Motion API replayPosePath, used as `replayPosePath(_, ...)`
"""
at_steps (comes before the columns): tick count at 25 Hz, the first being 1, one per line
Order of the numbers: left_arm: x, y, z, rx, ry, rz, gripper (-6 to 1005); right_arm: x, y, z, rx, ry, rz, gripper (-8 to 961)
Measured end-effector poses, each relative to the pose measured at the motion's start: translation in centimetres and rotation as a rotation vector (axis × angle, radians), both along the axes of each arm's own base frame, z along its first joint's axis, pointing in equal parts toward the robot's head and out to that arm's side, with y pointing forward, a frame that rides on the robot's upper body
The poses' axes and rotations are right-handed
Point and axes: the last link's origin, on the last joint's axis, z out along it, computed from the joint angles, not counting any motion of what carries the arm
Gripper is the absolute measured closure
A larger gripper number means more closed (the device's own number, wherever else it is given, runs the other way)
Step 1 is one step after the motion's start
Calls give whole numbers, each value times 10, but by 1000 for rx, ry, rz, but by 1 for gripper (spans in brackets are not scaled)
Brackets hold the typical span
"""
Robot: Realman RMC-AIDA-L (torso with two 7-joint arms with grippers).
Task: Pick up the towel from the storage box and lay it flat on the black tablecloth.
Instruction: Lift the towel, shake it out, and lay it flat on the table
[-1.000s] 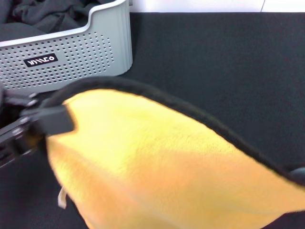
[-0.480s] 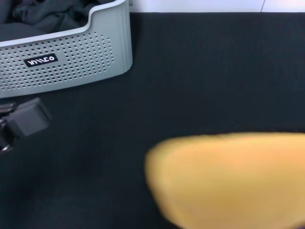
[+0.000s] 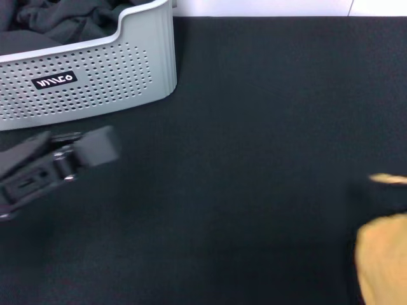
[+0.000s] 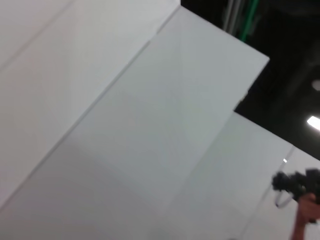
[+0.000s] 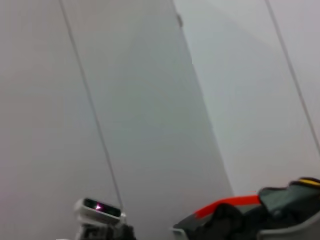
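Note:
The orange-yellow towel (image 3: 381, 264) is blurred at the lower right edge of the head view, above the black tablecloth (image 3: 254, 127). A thin yellow strip of it shows just above. What holds it is out of view. The light grey storage box (image 3: 95, 76) with its black label stands at the far left. My left gripper (image 3: 89, 147) is high over the tablecloth just in front of the box, empty and far from the towel. My right gripper does not show in any view.
A dark grey-black cloth (image 3: 63, 19) lies bunched inside the storage box. The tablecloth's far edge meets a white wall (image 3: 267, 6). Both wrist views point up at white wall panels (image 4: 125, 125).
The towel has swept from the middle of the head view to its lower right edge. My left gripper is now clear of the towel and has shifted a little to the right.

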Motion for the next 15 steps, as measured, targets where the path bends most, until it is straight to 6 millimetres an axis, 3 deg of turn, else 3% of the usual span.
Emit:
replayPosePath(2, 3, 8, -10, -29, -1, -23, 949, -3, 4, 0, -1, -1, 18, 944)
replayPosePath(3, 4, 11, -14, -42, -5, -31, 949, -16, 23, 1, -9, -1, 90, 944)
replayPosePath(4, 5, 16, -21, -57, -10, -42, 949, -16, 23, 1, -9, -1, 90, 943)
replayPosePath(11, 20, 44, -63, -133, 10, -150, 949, -73, 116, -1, -207, -134, 277, 943)
replayPosePath(15, 27, 51, -72, -120, 6, -195, 934, -99, 141, -1, -240, -221, 334, 942)
